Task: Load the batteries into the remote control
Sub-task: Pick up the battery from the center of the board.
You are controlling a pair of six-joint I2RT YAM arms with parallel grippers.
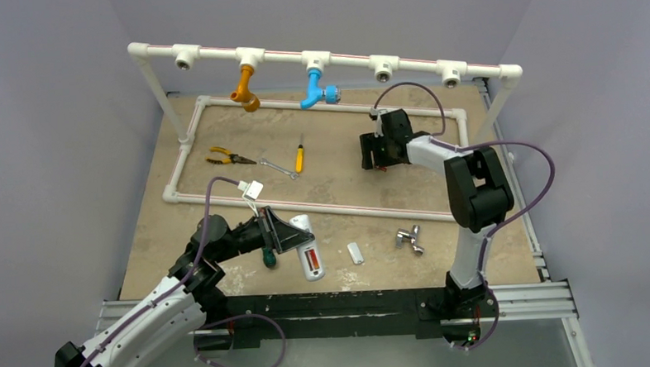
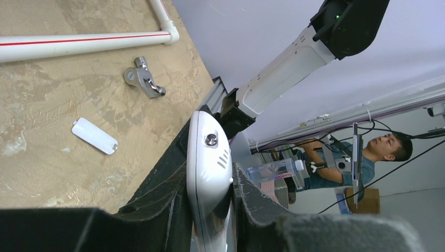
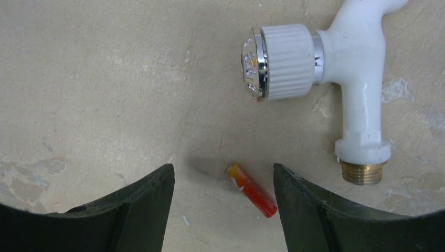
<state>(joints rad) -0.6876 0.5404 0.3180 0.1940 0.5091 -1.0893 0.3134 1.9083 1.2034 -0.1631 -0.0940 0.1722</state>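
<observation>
Left gripper [image 1: 284, 235] near front table edge, clamped tight on remote [image 2: 209, 168]; red patch shows in its open back. White cover [image 1: 355, 253] and metal fitting [image 1: 408, 239] lie to its right. Far side: right gripper [image 3: 221, 176] wide open, holding nothing, battery [image 3: 251, 190] on table [image 3: 105, 79] between its fingers. White tap [image 3: 341, 73] beyond.
</observation>
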